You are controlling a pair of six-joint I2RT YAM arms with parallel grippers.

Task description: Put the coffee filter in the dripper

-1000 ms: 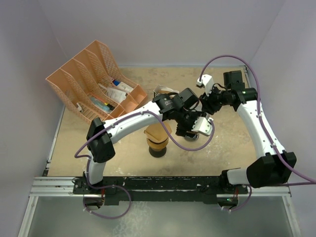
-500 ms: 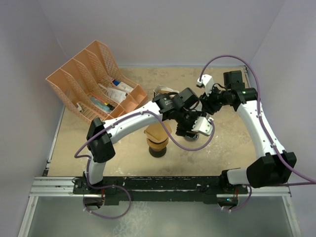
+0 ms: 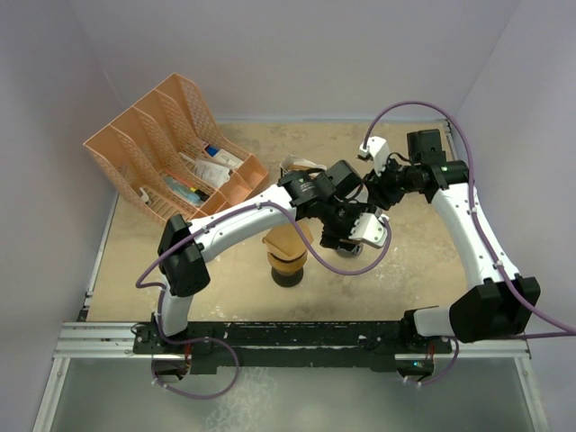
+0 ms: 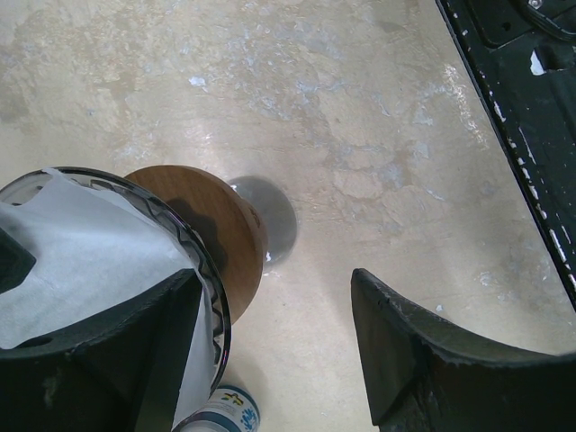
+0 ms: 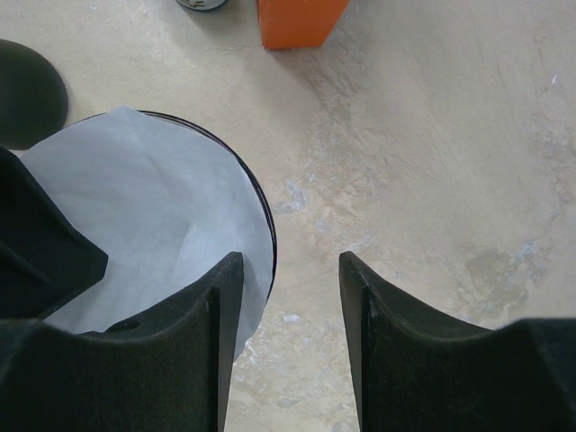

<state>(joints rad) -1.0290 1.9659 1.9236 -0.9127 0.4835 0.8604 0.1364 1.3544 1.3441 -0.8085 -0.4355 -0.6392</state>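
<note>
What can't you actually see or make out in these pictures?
Top view: the dripper and coffee filter are hidden beneath the left gripper and right gripper.
Left wrist view: a small white-and-blue container is cut off by the bottom edge, and its label is unreadable.
Right wrist view: the orange box is cut off by the top edge.
Top view: the organizer's contents are too small to identify.
</note>
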